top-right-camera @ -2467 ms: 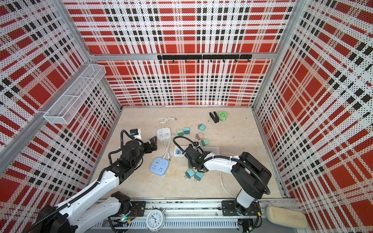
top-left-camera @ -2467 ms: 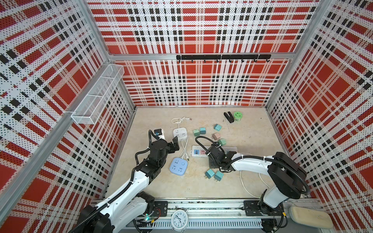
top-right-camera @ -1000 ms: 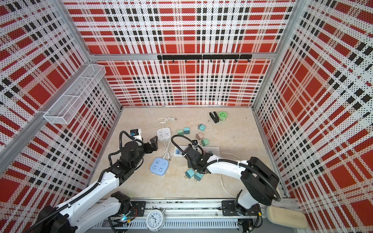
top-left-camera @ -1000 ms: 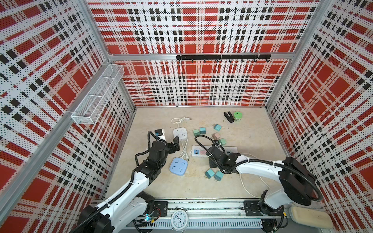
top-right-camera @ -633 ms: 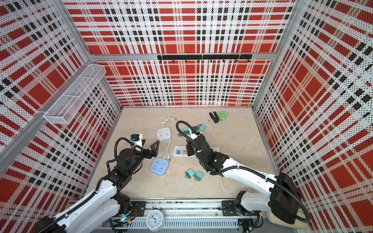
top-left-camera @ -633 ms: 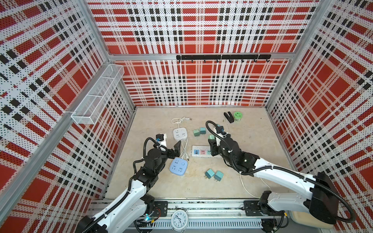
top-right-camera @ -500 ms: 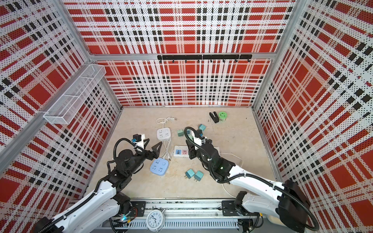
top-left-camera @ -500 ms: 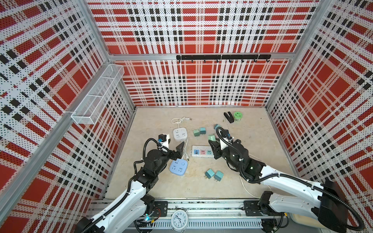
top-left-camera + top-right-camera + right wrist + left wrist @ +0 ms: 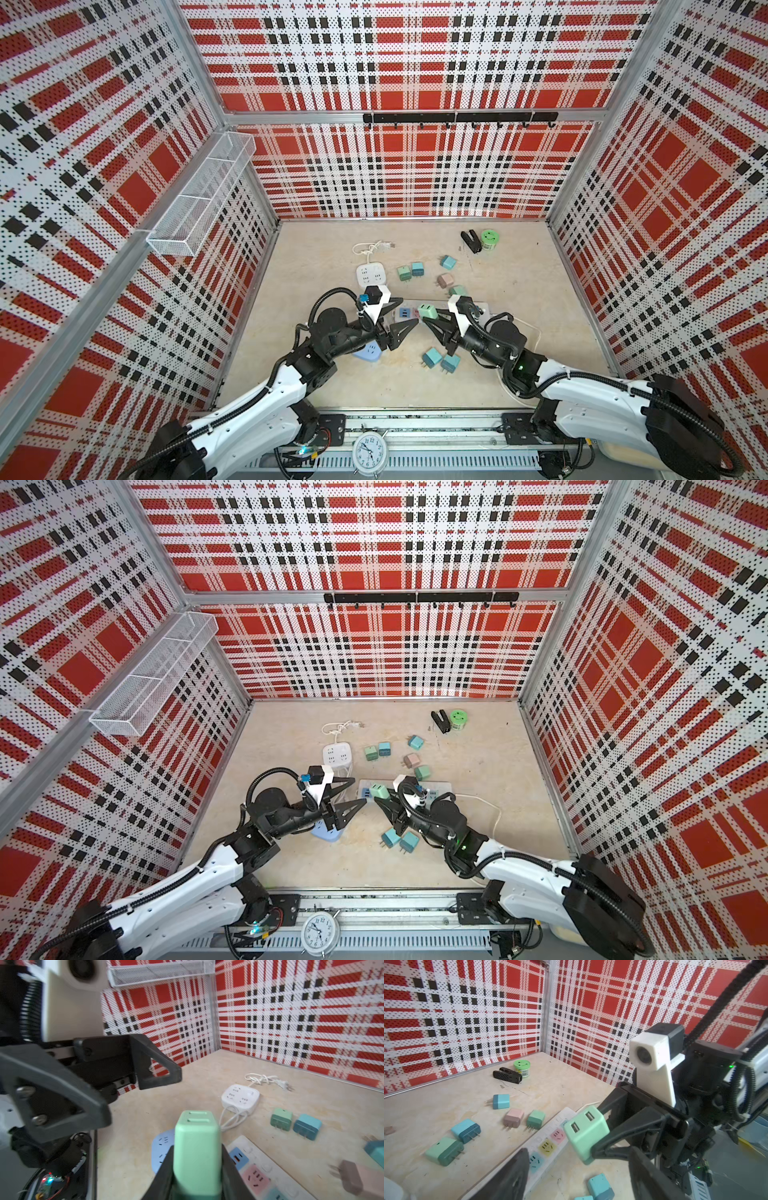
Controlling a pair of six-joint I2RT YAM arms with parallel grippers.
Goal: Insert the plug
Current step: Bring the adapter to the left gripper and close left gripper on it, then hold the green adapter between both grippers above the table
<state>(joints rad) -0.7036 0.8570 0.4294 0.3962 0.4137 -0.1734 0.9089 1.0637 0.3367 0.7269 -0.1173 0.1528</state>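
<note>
A: Quick status pls. Where's the plug?
B: Mint-green plug (image 9: 426, 311) is up in the air, clamped in the right claw (image 9: 430, 321). The fingers pinch it on two opposite sides, w/ the face carrying two USB ports sticking out front, away from the arm.
A: Prongs?
B: Can't tell. That end is buried btw the fingers in the right wrist view.
A: And the strip?
B: Long white power strip (image 9: 547, 1145) lies flat on the surface (image 9: 374, 395), w/ pink, yellow and blue sockets showing. In both top views the plug hangs over the strip's left half. It's clear of the strip and not in any socket.
A: Left claw?
B: The left claw (image 9: 409, 311) has its fingers spread apart w/ nothing btw them. It points at the right claw, almost tip to tip. The plug sits just ahead of its fingertips, no contact visible.
A: Other stuff nr there?
B: A pale blue socket block (image 9: 370, 353) lies partly under the left arm. A white square socket block (image 9: 371, 274) w/ a coiled cord sits further back. Two teal plugs (image 9: 432, 358) lie loose on the surface just beside the right arm, and a few more lie btw the strip and the back wall.
</note>
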